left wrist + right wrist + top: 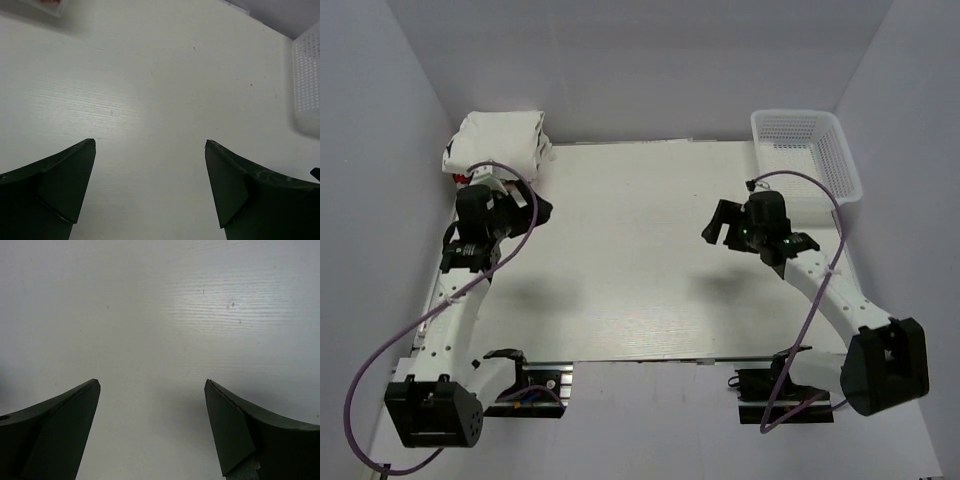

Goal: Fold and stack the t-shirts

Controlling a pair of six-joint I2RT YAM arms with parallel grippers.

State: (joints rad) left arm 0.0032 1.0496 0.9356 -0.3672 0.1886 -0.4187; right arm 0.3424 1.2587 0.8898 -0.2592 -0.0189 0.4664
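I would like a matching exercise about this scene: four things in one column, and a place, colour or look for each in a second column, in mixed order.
Things:
1. stack of t-shirts
2. mesh basket
3. cable
4. table

Descriptions:
A. stands at the far right corner
B. purple, hanging in a loop
C. folded, at the far left corner
D. flat and pale, with fine grain lines

Pairs: 1-C, 2-A, 3-B, 4-D
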